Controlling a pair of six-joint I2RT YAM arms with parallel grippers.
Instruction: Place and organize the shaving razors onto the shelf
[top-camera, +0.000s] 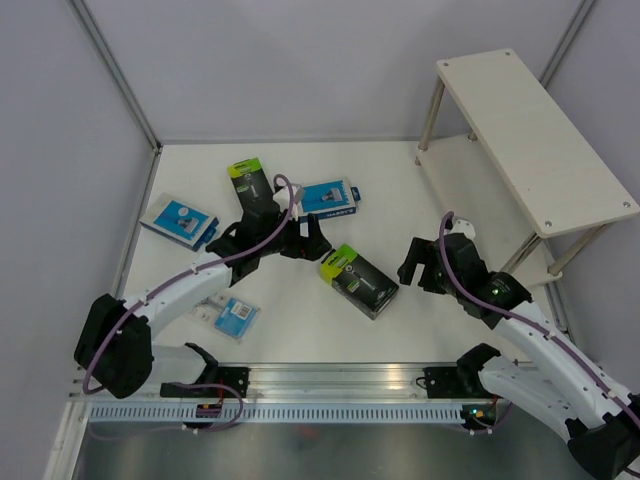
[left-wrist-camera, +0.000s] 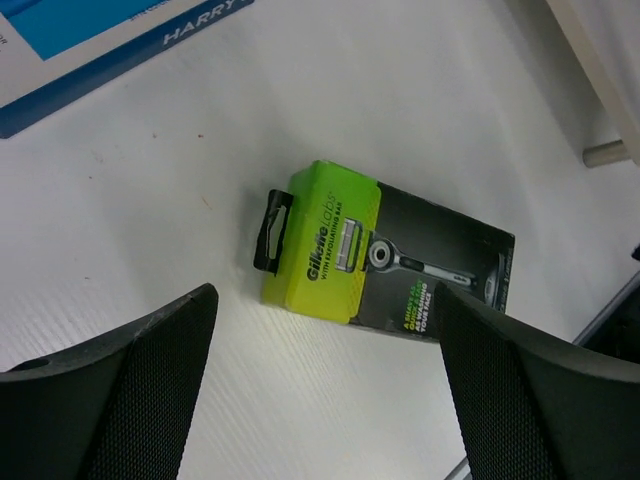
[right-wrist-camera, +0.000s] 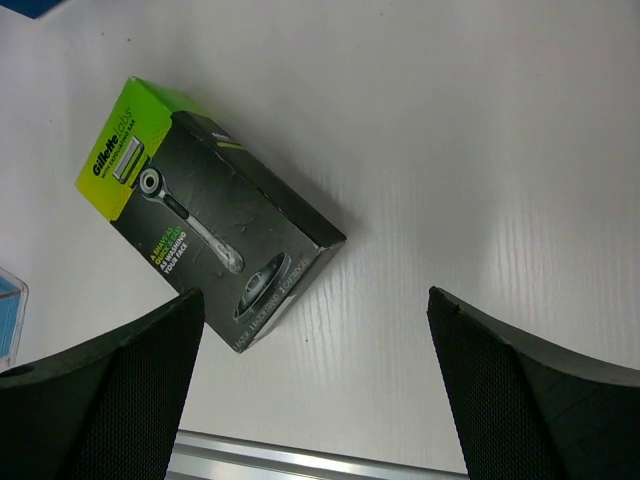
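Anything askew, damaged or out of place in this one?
No damage shows. The five packs lie scattered askew on the table: near black box, far black box, left blue box, right blue box, blister pack. None is on the shelf yet.

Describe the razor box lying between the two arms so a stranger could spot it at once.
Start at the white table, left of the wooden shelf. Near the table's middle, a black box with a lime-green end lies flat. Its twin lies farther back, partly hidden by the left arm; this one lies fully in view.
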